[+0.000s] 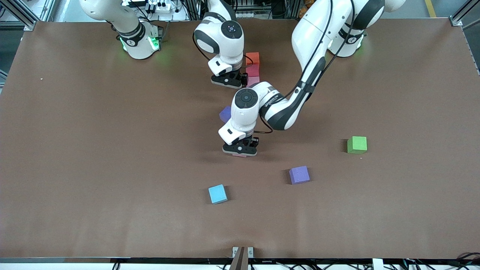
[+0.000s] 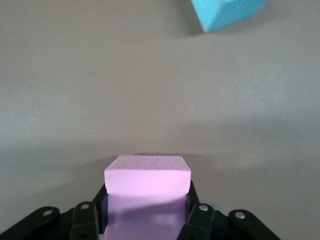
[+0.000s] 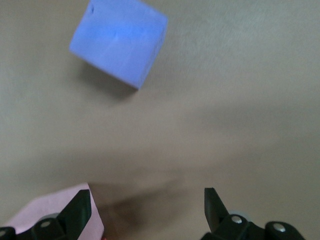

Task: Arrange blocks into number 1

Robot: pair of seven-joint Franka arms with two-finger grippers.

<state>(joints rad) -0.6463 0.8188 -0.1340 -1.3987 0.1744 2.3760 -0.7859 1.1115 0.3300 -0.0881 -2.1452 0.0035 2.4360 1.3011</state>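
An orange block (image 1: 252,58), a red block (image 1: 253,69) and a pink block (image 1: 254,80) lie in a touching line near the robots' bases. My right gripper (image 1: 229,82) hangs open beside that pink block (image 3: 55,212), nothing between its fingers (image 3: 80,207). My left gripper (image 1: 240,151) is down at the table's middle, closing on a second pink block (image 2: 147,175); only a pink sliver (image 1: 239,155) shows under it in the front view. One purple block (image 1: 225,113) lies half hidden by the left arm and shows in the right wrist view (image 3: 117,42). Another purple block (image 1: 299,174) lies nearer the front camera.
A light blue cube (image 1: 217,194) lies nearer the front camera than the left gripper and shows in the left wrist view (image 2: 227,12). A green cube (image 1: 356,144) sits toward the left arm's end of the brown table (image 1: 93,150).
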